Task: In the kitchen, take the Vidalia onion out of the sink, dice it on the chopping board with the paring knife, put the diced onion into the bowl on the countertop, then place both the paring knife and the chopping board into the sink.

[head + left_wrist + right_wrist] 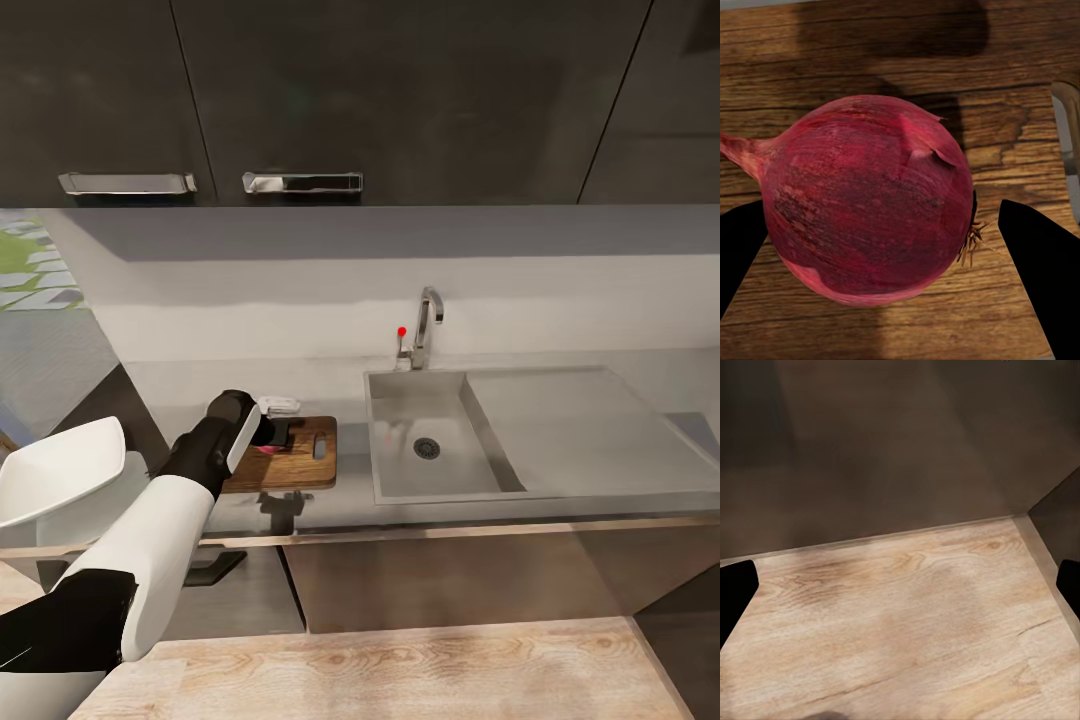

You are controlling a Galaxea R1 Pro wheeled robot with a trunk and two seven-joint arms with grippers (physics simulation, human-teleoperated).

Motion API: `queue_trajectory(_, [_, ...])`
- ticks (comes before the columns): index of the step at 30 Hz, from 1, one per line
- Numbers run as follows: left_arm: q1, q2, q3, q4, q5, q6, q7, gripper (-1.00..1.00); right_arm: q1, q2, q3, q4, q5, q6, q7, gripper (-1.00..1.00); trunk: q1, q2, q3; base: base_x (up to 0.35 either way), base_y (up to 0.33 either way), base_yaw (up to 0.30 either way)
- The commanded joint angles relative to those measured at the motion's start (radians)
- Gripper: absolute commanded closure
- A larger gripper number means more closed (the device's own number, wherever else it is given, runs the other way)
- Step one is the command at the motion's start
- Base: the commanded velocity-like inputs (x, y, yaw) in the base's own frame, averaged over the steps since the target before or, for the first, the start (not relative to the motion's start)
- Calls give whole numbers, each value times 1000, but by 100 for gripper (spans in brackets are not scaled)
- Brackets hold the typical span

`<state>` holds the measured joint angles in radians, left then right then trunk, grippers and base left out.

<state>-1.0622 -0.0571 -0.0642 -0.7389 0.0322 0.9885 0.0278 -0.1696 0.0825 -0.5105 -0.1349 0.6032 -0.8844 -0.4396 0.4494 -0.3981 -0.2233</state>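
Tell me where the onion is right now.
The onion sits over the chopping board, between the left gripper's fingers, left of the sink in the head view.

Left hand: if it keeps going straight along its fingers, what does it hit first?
The onion. It sits between the left hand's fingers, right in line; whether they touch it is unclear. Behind it lies the board, so past the onion the hand would likely meet wood.
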Motion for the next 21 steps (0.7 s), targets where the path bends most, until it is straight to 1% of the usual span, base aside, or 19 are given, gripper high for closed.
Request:
queue_trajectory(1, [-1,0,-2,-1,3,4,3,100,-1,1,-5,0,11,-1,-7,-100,1,-2,-2,0,0,0])
queue_trajectory(12, [-1,2,-2,3,4,4,4,100,-1,3,-5,0,11,-1,-8,-100,1,-2,-3,0,0,0])
queue_trajectory(21, [-1,2,-2,9,4,4,3,100,-1,3,-5,0,11,-1,-8,-100,1,-2,-14,0,0,0])
